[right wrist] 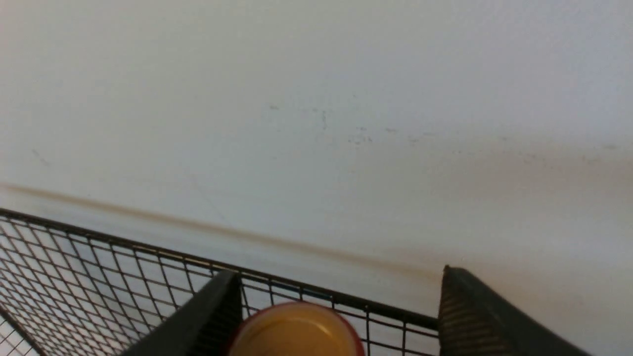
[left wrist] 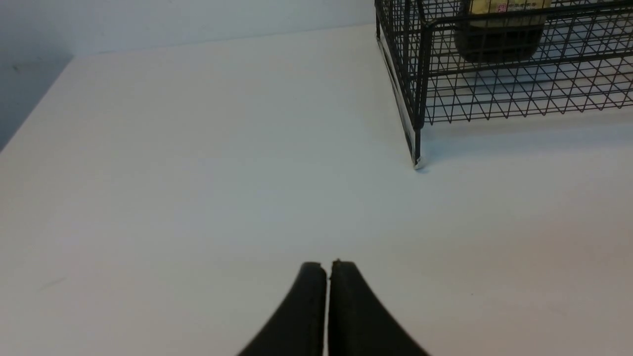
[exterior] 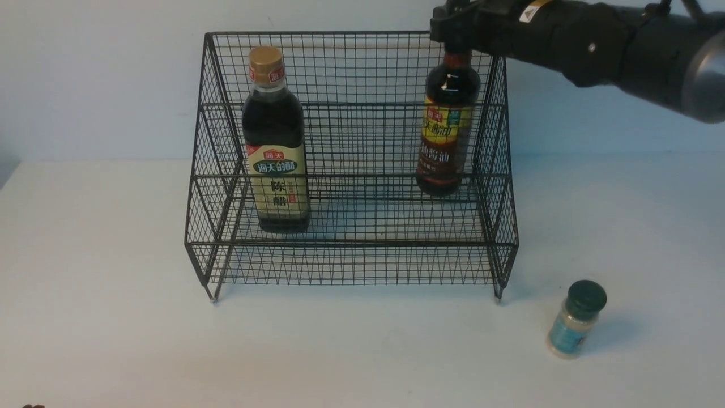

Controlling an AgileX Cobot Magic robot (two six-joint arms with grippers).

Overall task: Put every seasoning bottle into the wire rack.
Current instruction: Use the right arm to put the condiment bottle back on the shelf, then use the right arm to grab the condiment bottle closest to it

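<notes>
My left fingers [left wrist: 326, 269] are pressed shut on nothing, low over the bare counter [exterior: 113, 317] near the rack's left near foot. The front view barely shows them, so only the left wrist view tells me this.

The rack [exterior: 351, 33] stands in the middle of the counter. In its left part the vinegar bottle [exterior: 276, 153] stands upright on the lower tier. In its right part the brown-necked bottle [exterior: 447, 136] stands upright on the upper tier, close to the right side wall.

My right fingers [right wrist: 340, 277] are above that bottle, spread wide on either side of its cap [right wrist: 295, 332]. One finger is just beside the cap, whether touching I cannot tell. The other stands clearly apart, so I have hold of nothing. The front view hides that spread behind my wrist. The right wrist view shows it, but nothing of the counter below.

The shaker [exterior: 576, 320] is the one bottle outside the rack. It looks upright on the counter, long axis vertical, near the rack's right near foot and to its right. From my right fingers it lies down, nearer and a little right, and I judge my right arm by far the closer. Only the front view shows it.
</notes>
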